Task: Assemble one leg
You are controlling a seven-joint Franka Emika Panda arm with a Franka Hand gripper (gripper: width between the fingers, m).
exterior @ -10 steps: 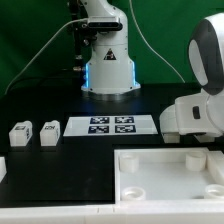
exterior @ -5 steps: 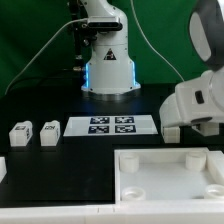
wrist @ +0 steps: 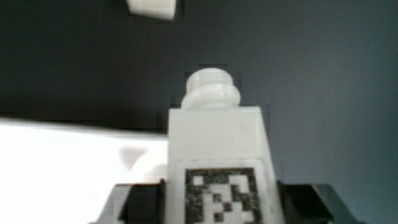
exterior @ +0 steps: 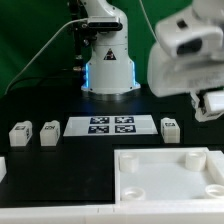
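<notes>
In the wrist view my gripper [wrist: 217,203] is shut on a leg [wrist: 217,130], a white block whose black-and-white tag sits between the dark fingers [wrist: 146,205] and whose rounded tip points away. In the exterior view the gripper [exterior: 208,103] hangs at the right edge, above the table and partly cut off. Three more legs stand on the black table: two at the exterior view's left [exterior: 19,132] [exterior: 49,132] and one to the right of the marker board [exterior: 170,127]. The large white tray-like part [exterior: 150,160] lies at the front.
The marker board [exterior: 110,125] lies mid-table before the arm's base [exterior: 108,70]. A small white piece [exterior: 2,166] shows at the left edge. In the wrist view a white piece [wrist: 157,8] lies far off and a white surface [wrist: 71,150] lies below.
The arm has risen and swung up from low at the exterior view's right. The leg beside the marker board, hidden behind the arm before, now shows.
</notes>
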